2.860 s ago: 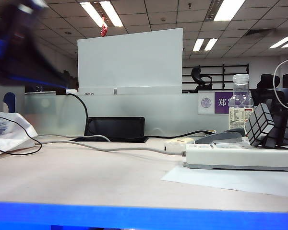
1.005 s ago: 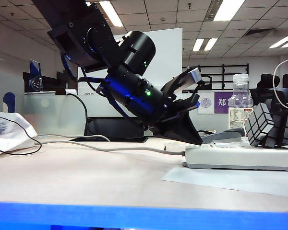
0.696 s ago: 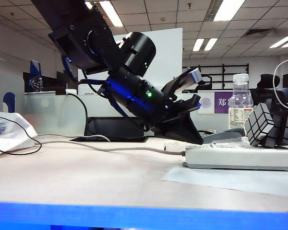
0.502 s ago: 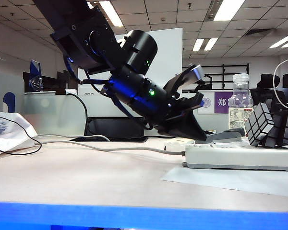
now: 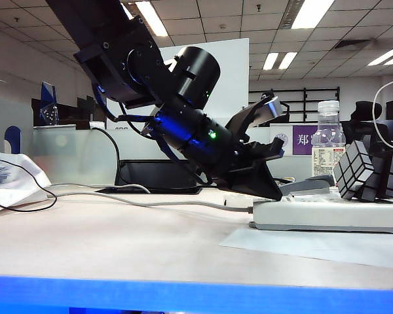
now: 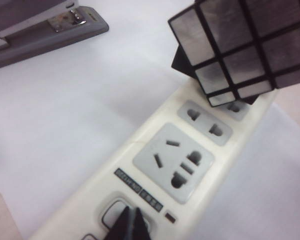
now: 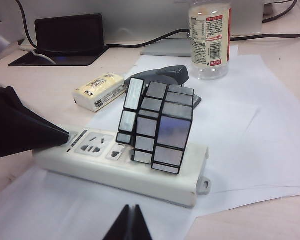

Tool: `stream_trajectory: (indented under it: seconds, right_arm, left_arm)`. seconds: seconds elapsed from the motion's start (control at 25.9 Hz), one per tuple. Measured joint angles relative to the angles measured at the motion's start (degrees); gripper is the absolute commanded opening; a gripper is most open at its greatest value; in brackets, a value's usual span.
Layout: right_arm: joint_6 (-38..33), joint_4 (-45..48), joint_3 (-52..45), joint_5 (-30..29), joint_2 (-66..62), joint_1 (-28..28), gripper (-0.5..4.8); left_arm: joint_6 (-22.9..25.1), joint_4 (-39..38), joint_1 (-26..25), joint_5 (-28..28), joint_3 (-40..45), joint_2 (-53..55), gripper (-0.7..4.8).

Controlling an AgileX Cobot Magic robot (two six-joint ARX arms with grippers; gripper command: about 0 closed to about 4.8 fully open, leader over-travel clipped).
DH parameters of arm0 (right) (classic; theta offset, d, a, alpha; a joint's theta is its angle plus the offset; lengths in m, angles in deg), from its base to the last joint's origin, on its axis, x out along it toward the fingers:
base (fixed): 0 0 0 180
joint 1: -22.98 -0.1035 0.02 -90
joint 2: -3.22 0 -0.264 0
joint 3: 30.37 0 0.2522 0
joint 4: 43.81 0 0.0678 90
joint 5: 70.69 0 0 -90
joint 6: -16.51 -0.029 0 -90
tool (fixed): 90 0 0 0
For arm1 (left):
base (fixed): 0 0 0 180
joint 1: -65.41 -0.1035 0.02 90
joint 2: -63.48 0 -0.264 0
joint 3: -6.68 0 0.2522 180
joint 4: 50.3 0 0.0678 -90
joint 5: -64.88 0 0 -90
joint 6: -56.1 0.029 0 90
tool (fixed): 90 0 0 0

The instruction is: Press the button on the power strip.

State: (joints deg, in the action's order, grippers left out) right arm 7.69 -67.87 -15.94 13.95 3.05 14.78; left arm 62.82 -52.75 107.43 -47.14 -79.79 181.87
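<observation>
The off-white power strip point(image 5: 327, 216) lies on white paper at the right, its grey cord point(image 5: 150, 199) running left. In the left wrist view its button point(image 6: 113, 214) sits by the sockets point(image 6: 174, 162). My left gripper point(image 6: 131, 214) is shut, its black tips right over that button; whether they touch it cannot be told. From the side, the left gripper point(image 5: 275, 194) slants down onto the strip's cord end, and its fingers point(image 7: 20, 131) show dark against the strip point(image 7: 115, 167). My right gripper point(image 7: 131, 212) is shut and hangs above the paper in front of the strip.
A mirror cube point(image 7: 157, 125) stands on the strip's far half. Behind it are a grey stapler point(image 7: 162, 75), a water bottle point(image 7: 209, 35), a small cream packet point(image 7: 99, 90) and a black flat box point(image 7: 70, 32). White cloth point(image 5: 10, 176) lies far left.
The left arm has swung in from the upper left and come down to the strip's cord end. Over the last second its tips crept slightly right, lifted a little, then dipped again.
</observation>
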Motion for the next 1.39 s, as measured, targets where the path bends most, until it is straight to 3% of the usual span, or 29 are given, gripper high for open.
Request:
stream_trajectory:
  seconds: [0.93, 1.39]
  right_arm:
    - [0.0, -0.04, 0.02, 0.15, 0.0, 0.0, 0.0]
    - [0.0, -0.09, 0.02, 0.44, 0.0, 0.0, 0.0]
  left_arm:
    - [0.57, -2.93, -0.02, -0.15, -1.42, 1.46, -0.05]
    - [-2.95, -5.62, -0.09, 1.03, -4.24, 0.04, -0.05]
